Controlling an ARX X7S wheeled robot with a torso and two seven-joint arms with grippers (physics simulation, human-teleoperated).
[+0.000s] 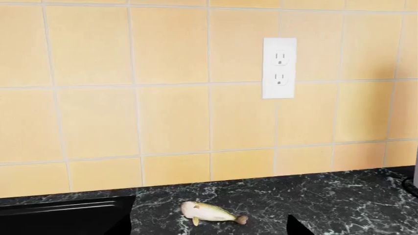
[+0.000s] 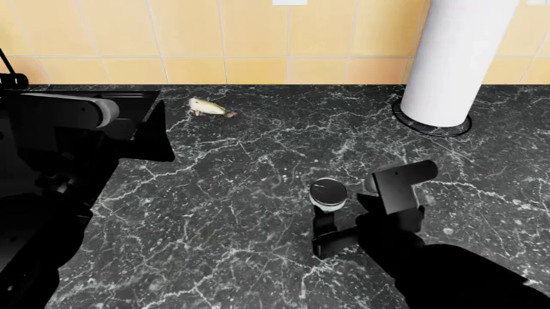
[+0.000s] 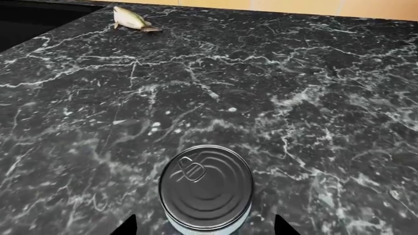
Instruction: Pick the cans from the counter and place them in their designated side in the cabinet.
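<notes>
The squat can point(image 2: 328, 194) stood upright on the counter point(image 2: 241, 193), just right of centre in the head view, its dark ring-pull top facing up. I had my right end effector point(image 2: 331, 222) low in front of it with the jaws spread to either side of it. In the right wrist view the can point(image 3: 206, 188) sat between the two dark fingertips point(image 3: 125, 226) at the bottom edge, with gaps both sides, so nothing was gripped. I judged that placement was meant to let me close squarely on the can's sides. My left end effector point(image 1: 209, 230) hung at the left, near the stove, idle; only dark tips showed, apparently apart. A pale lump point(image 2: 210, 107) lay at upper left, the paper-towel roll point(image 2: 451, 58) upper right, both well clear.
</notes>
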